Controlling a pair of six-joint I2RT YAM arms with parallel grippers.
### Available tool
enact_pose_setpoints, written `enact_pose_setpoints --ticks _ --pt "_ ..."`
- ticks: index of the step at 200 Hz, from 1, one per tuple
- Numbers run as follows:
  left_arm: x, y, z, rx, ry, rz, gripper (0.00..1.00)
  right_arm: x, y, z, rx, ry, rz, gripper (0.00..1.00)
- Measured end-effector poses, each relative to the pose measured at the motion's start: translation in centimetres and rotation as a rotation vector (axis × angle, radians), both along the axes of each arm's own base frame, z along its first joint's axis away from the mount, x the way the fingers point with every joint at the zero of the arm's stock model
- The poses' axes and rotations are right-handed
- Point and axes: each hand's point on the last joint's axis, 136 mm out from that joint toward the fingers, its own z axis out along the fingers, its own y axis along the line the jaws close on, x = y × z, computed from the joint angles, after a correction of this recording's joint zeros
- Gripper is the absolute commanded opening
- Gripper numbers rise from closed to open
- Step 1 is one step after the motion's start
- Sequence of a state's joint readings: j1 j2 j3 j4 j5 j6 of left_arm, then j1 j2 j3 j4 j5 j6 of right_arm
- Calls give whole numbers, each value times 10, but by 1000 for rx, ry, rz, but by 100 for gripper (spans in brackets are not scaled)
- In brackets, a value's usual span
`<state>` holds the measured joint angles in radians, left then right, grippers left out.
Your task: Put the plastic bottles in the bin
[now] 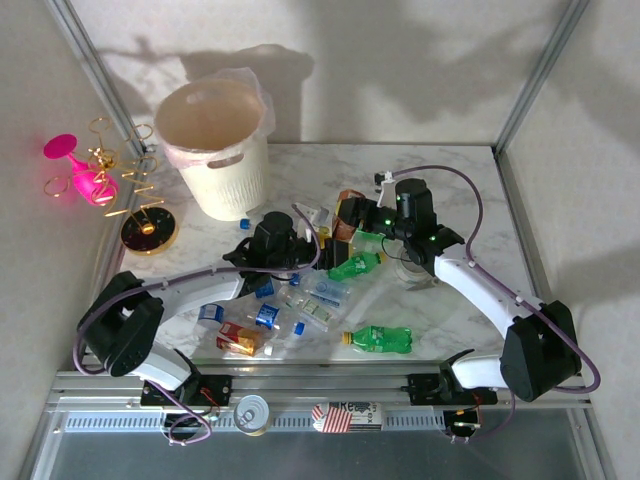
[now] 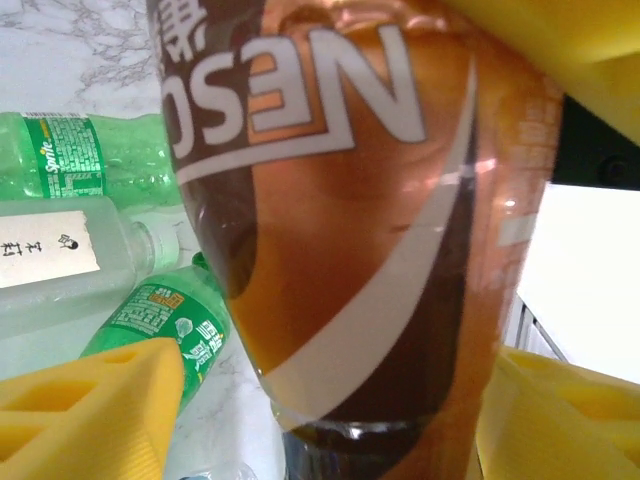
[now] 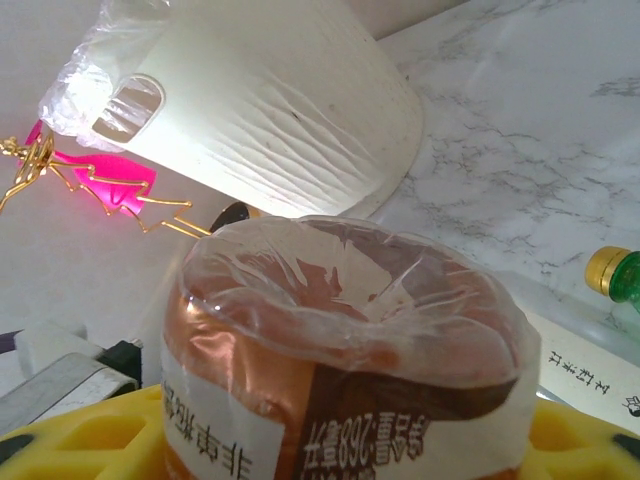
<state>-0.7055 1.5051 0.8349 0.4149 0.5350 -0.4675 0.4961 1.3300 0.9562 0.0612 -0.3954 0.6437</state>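
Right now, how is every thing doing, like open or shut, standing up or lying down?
right gripper, shut on the brown bottle.
brown bottle, held by the right gripper.
left gripper, open, one jaw on either side of the brown bottle.
bin, upright, liner in.
green bottle, lying on its side, cap on.
clear bottles, lying on their sides.
tin can, standing upright.

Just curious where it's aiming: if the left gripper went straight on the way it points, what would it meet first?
The brown-labelled bottle, between the fingers of the left gripper; a gap beside one finger suggests no grip yet.
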Motion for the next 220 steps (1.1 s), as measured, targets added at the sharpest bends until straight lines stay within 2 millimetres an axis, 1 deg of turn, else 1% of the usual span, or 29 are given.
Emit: enact_pose_setpoints --ticks 17,31,44,48,65,80,91,93,103,125,139,158,178,192,200,220 --pt "0 -1 1 -3 -3 -3 52 0 0 0 1 -3 -1 48" --pt "-1 -4 4 -12 -6 -10 51 0 0 1 2 -3 -2 49" --pt "-1 -5 6 -17 -10 -11 47 0 0 1 4 -1 -2 53" --pt "-1 -5 6 -18 -9 -10 46 1 0 1 4 -2 -3 55" --pt "-1 -5 7 -23 -12 -9 45 1 0 1 7 -1 -5 73" --pt "1 -4 7 -19 -11 4 41 1 -1 0 6 8 -14 83" --pt "3 -2 7 -17 -14 15 39 1 -2 0 -1 6 -16 97" --pt "4 -2 7 -15 -15 20 39 2 -3 -1 0 12 -22 98" --pt "6 0 7 -10 -17 34 38 2 -5 -1 -15 4 -31 99" --pt "10 6 9 0 -24 71 31 3 -15 5 -31 -18 -66 99" --pt "15 12 15 -1 -38 100 26 5 -25 13 -45 -45 -99 99" --pt "23 23 27 -2 -58 145 23 10 -40 23 -61 -81 -155 99" --pt "34 37 46 -2 -95 196 19 15 -58 33 -77 -117 -228 99" --pt "43 48 65 -4 -132 233 16 16 -70 36 -83 -133 -278 99" --pt "49 55 77 -8 -156 255 15 17 -76 35 -85 -135 -295 99" --pt "63 74 110 -23 -213 314 6 18 -86 27 -90 -126 -319 99"
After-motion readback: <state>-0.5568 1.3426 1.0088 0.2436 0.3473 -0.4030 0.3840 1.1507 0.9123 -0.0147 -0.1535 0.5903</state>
